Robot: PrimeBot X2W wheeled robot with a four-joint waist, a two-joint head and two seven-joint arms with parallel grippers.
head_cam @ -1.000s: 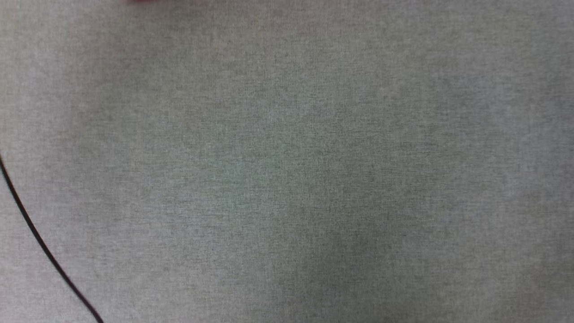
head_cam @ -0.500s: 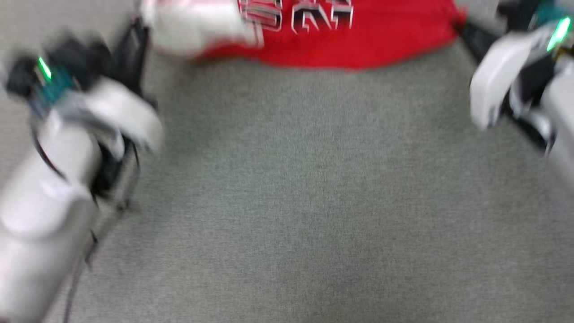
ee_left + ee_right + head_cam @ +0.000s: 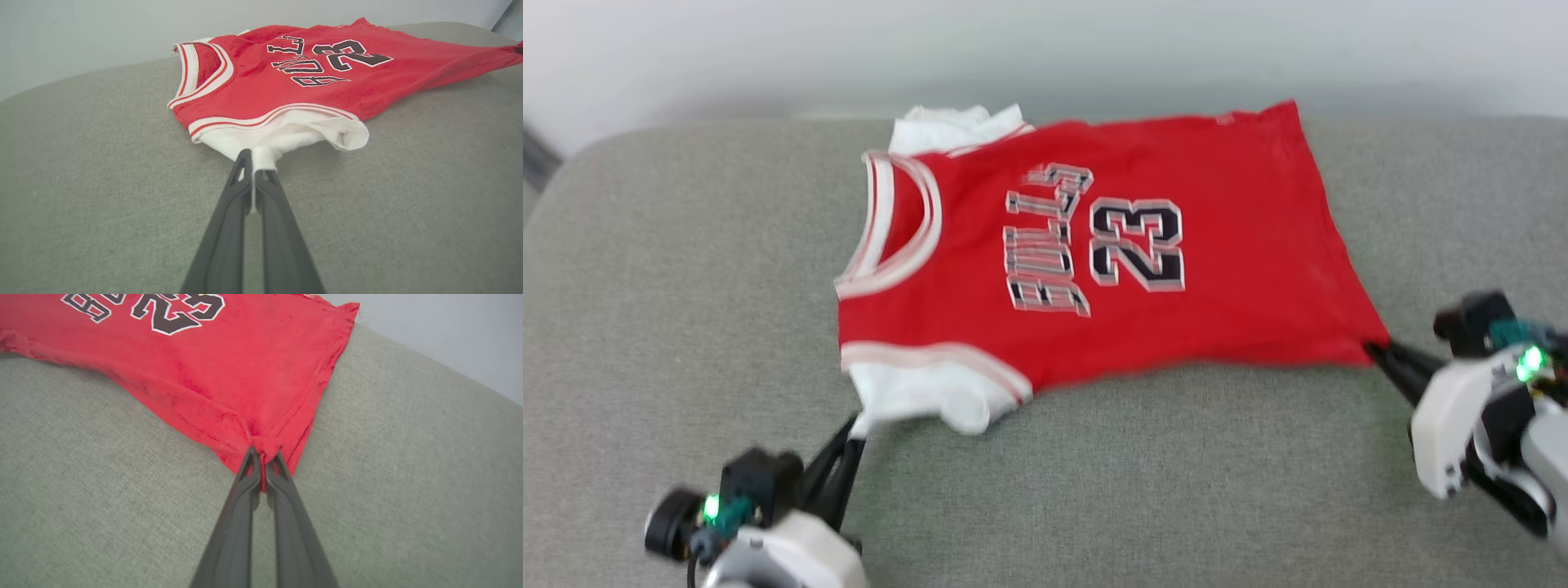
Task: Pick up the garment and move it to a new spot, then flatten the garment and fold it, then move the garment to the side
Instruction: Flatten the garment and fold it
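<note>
The garment (image 3: 1094,269) is a red jersey with white sleeves, striped trim and a black number 23, spread across the grey cushion (image 3: 1094,490) with its neck toward the left. My left gripper (image 3: 856,431) is shut on the near white sleeve (image 3: 269,143), pinched between the two dark fingers (image 3: 229,228). My right gripper (image 3: 1372,349) is shut on the near red hem corner (image 3: 261,433) at the jersey's right end. The garment (image 3: 286,81) looks stretched between the two grips. Its far white sleeve (image 3: 952,126) is bunched at the back.
A pale wall (image 3: 1045,49) runs behind the cushion's rounded far edge. Bare grey fabric lies in front of the jersey between my two arms, and to its left (image 3: 670,261).
The head camera has swung upward: bare cushion a second ago, then blurred arms and the jersey's lower part, now the whole jersey with both grippers shut on it.
</note>
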